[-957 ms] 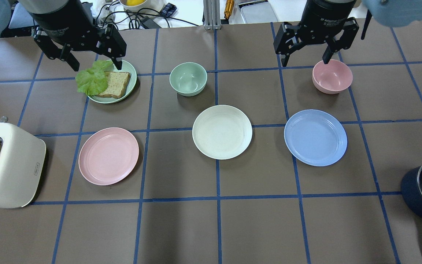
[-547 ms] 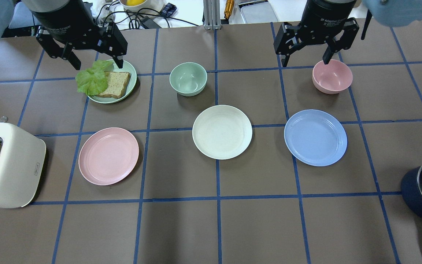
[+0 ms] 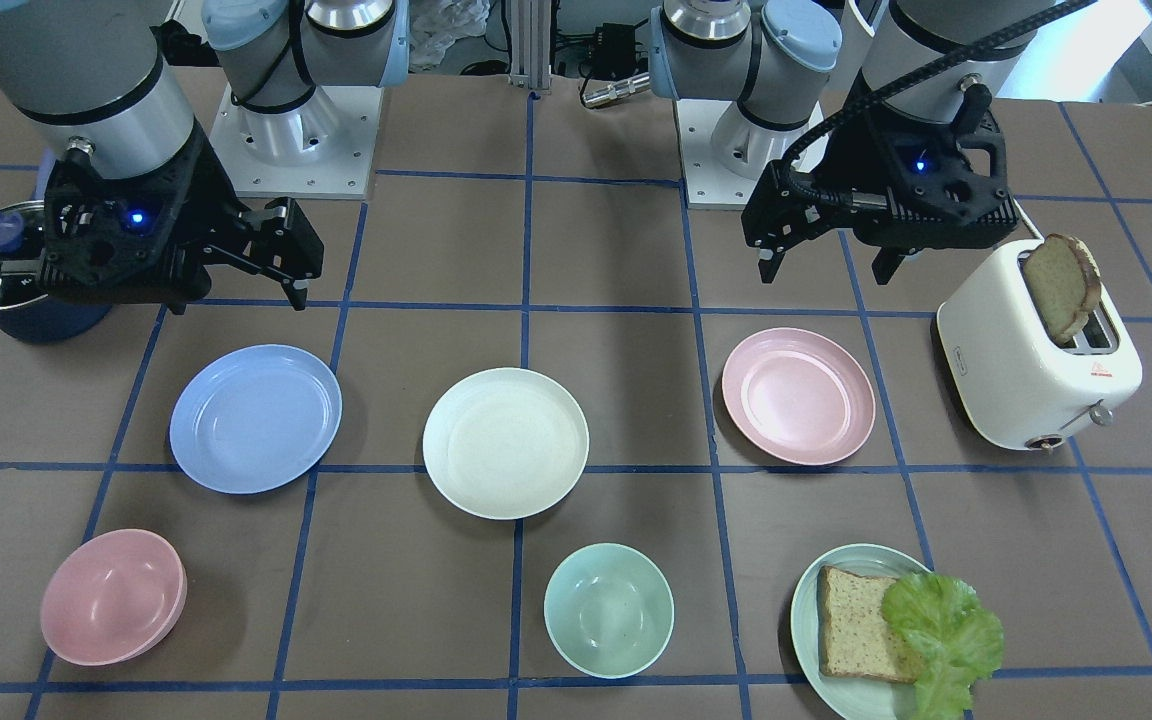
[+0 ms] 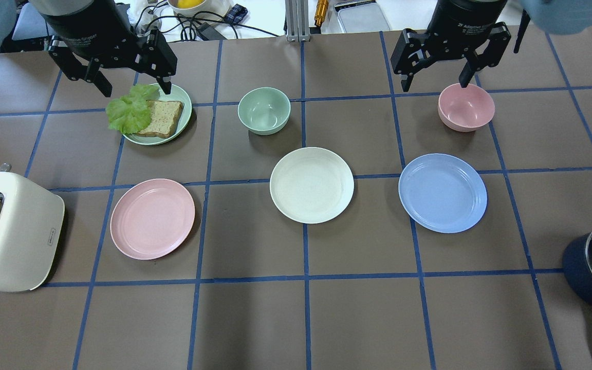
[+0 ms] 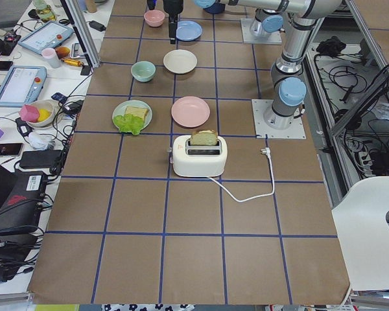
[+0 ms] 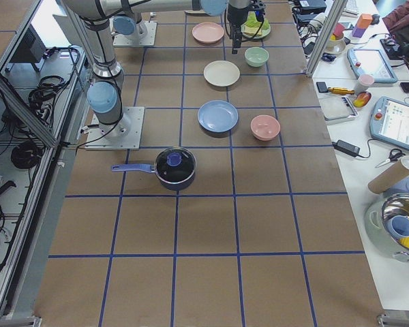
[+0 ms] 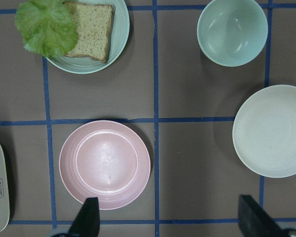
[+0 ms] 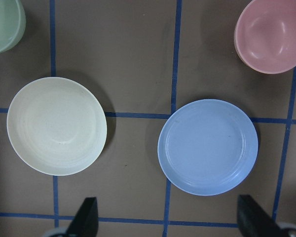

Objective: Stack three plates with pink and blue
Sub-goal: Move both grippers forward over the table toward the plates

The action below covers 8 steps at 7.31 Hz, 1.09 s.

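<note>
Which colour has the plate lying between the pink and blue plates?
Cream-white plate, clearest in the overhead exterior view.

Bench (image 4: 368, 318) brown with a blue tape grid. The three plates are plain matte: pink plate (image 4: 152, 219) pale, cream-white plate (image 4: 311, 185) faintly speckled, blue plate (image 4: 442, 192) light. Mint bowl (image 4: 264, 110) and pink bowl (image 4: 466, 107) plain. Mint-green plate (image 4: 187, 109) has tan speckled bread (image 4: 162, 118) and bright green lettuce (image 4: 129, 110). Toaster (image 4: 18, 236) cream with a small red mark. Pot (image 4: 586, 275) dark navy. Left hand (image 4: 136, 92) and right hand (image 4: 435, 86) black.
</note>
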Each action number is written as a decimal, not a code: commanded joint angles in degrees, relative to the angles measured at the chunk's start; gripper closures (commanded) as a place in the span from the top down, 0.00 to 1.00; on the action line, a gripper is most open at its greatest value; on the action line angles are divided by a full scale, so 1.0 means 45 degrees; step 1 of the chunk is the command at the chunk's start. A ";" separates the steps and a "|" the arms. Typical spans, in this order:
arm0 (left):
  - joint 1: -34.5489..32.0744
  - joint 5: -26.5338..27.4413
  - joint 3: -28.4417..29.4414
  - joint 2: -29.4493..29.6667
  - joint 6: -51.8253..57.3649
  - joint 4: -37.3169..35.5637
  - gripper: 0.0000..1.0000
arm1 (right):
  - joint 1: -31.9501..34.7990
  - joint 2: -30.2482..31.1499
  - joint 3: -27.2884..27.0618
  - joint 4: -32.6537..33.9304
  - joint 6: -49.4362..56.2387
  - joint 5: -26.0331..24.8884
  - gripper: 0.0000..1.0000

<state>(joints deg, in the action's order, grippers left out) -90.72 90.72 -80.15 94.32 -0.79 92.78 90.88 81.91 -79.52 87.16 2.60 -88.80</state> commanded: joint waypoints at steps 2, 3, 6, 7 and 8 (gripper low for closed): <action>0.0004 0.0094 -0.0118 -0.0178 0.0117 0.0007 1.00 | -0.1717 0.0156 -0.0938 0.0180 0.2482 0.0027 0.91; 0.0005 -0.0003 -0.0118 -0.0216 0.0137 0.0007 1.00 | -0.1991 0.0157 -0.1213 0.0626 0.2760 -0.0109 0.92; -0.0073 0.0035 -0.0468 0.0326 -0.0017 -0.0032 1.00 | -0.4037 0.0157 -0.2928 0.2284 0.5060 -0.0228 0.92; -0.0074 0.0035 -0.1108 0.0330 0.0000 -0.0071 1.00 | -0.4566 0.0137 -0.3534 0.2696 0.5396 -0.0073 0.92; 0.0004 0.0016 -0.1868 0.0253 0.0194 -0.0400 1.00 | -0.4707 0.0137 -0.4256 0.3590 0.5497 -0.0052 0.92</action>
<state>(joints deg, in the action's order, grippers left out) -90.93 90.84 -84.91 95.47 -0.50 92.20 71.47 82.56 -94.85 99.16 25.92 -89.31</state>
